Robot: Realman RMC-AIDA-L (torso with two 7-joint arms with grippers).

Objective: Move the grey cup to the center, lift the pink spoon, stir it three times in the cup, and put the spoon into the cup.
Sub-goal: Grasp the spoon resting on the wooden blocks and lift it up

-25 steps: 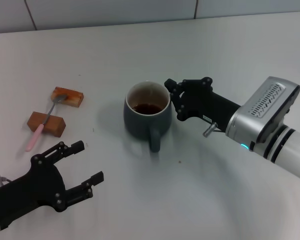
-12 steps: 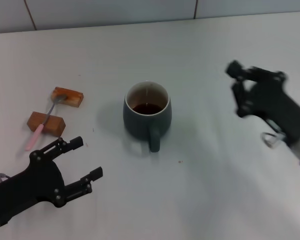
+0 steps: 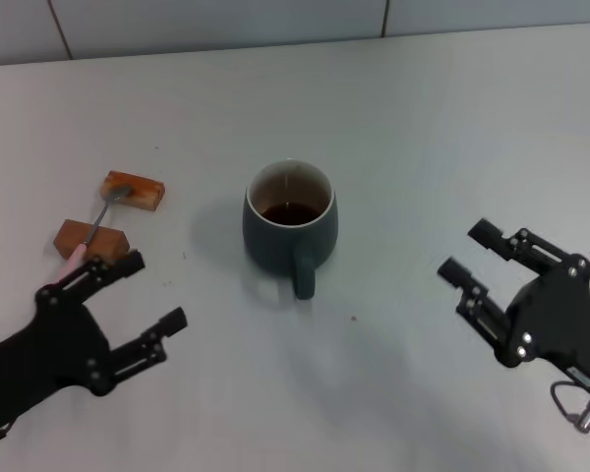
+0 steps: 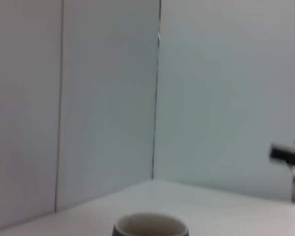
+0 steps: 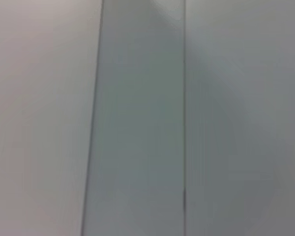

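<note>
The grey cup (image 3: 289, 224) sits mid-table with open room all round, handle toward the robot, while the pink spoon (image 3: 90, 239) lies across two brown blocks (image 3: 91, 242) off left, right by the wide-open left gripper (image 3: 149, 300); right gripper (image 3: 470, 254) spread too.

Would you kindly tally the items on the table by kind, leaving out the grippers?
Dark blue-grey ceramic mug: 1
Slim pink-handled metal spoon: 1
Brown rectangular blocks: 2
Total: 4
</note>
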